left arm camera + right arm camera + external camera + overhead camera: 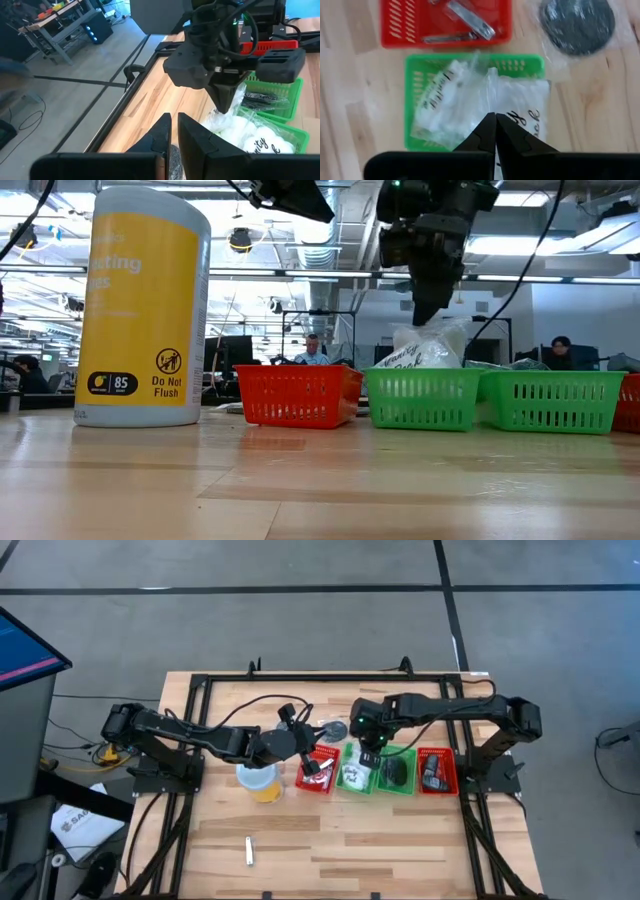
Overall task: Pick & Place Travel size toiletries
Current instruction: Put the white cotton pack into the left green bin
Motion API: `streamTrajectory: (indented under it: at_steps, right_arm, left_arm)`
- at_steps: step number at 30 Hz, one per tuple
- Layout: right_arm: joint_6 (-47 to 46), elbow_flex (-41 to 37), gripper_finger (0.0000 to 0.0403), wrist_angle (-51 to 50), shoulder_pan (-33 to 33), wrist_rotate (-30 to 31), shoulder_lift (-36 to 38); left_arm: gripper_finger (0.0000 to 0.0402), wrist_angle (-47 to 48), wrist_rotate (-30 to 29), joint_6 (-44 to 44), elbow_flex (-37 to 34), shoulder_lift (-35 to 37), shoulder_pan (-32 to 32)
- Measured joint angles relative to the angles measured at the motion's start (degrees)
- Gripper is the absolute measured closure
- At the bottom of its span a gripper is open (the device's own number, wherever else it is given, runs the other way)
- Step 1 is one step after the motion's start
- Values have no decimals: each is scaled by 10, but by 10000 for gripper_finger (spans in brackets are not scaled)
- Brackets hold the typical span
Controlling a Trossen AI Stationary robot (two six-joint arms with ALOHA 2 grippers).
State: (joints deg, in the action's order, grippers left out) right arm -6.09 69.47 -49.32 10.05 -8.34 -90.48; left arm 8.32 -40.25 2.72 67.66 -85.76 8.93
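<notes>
Two white lumpy packets in clear wrap are at a green bin (354,778): one (440,100) lies inside, the other (525,107) hangs from my right gripper over the bin. My right gripper (494,120) points down over them, shut on the wrap. A dark grey disc (333,730) in clear wrap lies flat on the table beyond the bins. My left gripper (174,131) hovers beside it, well above the table, fingers nearly together and holding nothing. A short silvery tube (249,852) lies near the table's near edge. My right gripper pinches the clear wrap at the top of a white packet (428,332) between its two fingers, coming from above and pointing down. The packet hangs just under the fingertips (430,308). Its lower part is hidden behind the green bin's wall (425,402).
A white canister of wipes with a yellow label (258,780) stands left of the bins. In a row from left stand a red bin (317,772) with metal items, two green bins and another red bin (436,770). People sit in the room behind.
</notes>
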Motion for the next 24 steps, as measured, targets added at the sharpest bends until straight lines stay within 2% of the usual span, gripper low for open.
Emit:
streamTrajectory:
  at_steps: [5,11,24]
  right_arm:
    - [-9,-4,403,20,-14,-10,-7]
    - [-14,-45,403,61,-33,-37,-8]
    - [-26,-52,403,98,-38,-38,-8]
  left_arm:
    - [376,0,0,0,0,0,0]
    - [376,0,0,0,0,0,0]
    - [376,0,0,0,0,0,0]
